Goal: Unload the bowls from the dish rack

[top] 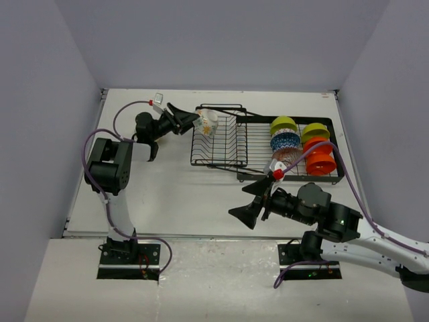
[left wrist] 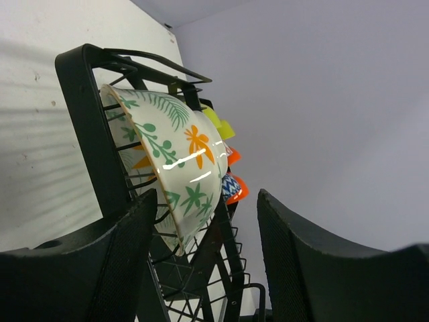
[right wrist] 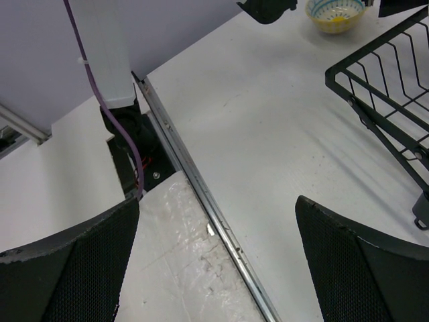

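Two grippers stand spread, the left only partly. We see the left gripper (top: pixel 194 121) flanking the floral bowl (top: pixel 208 123) at the dish rack's (top: pixel 224 153) left end. The right gripper (top: pixel 250 200) hovers over the table (top: pixel 174 194). Other bowls (top: pixel 285 141) sit at the rack's right end.

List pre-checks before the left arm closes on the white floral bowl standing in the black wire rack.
1. Left gripper open: ok, jaws partly apart.
2. White floral round bowl lined up: ok, its lower rim sits between the fingertips in the left wrist view.
3. Bowl free of the black wire dish rack: cannot tell; it stands on edge among the wires.
4. Right gripper out of the way: ok, open, empty, over the white table on the rack's near side.
5. Other coloured bowls away from the grasp: ok, grouped at the rack's right end.
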`<state>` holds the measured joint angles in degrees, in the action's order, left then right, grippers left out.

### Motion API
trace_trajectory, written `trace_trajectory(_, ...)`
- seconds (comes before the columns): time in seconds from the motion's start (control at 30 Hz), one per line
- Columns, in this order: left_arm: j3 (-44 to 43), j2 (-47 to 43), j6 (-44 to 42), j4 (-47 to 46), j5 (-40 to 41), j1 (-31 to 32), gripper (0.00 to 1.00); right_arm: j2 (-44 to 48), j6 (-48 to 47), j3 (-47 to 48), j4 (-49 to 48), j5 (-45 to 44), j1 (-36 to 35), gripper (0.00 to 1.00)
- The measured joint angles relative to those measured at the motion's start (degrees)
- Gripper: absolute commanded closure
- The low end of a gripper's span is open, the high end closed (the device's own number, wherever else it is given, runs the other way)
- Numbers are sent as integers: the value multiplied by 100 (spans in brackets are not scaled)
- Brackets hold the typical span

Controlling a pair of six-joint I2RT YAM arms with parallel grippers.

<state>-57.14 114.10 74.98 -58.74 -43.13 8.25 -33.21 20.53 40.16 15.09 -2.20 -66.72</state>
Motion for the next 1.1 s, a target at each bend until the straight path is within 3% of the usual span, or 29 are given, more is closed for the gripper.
trace_trajectory(0.3,0,398,546,-822,9,0,46,-2,2,-52,-149,92,0,1)
trace_trajectory(0.43,0,442,627,-898,22,2,56,55,4,-118,-186,190,0,1)
trace_trajectory(1.1,-116,966,1316,-1657,111,22,67,70,2,-203,-260,240,0,1)
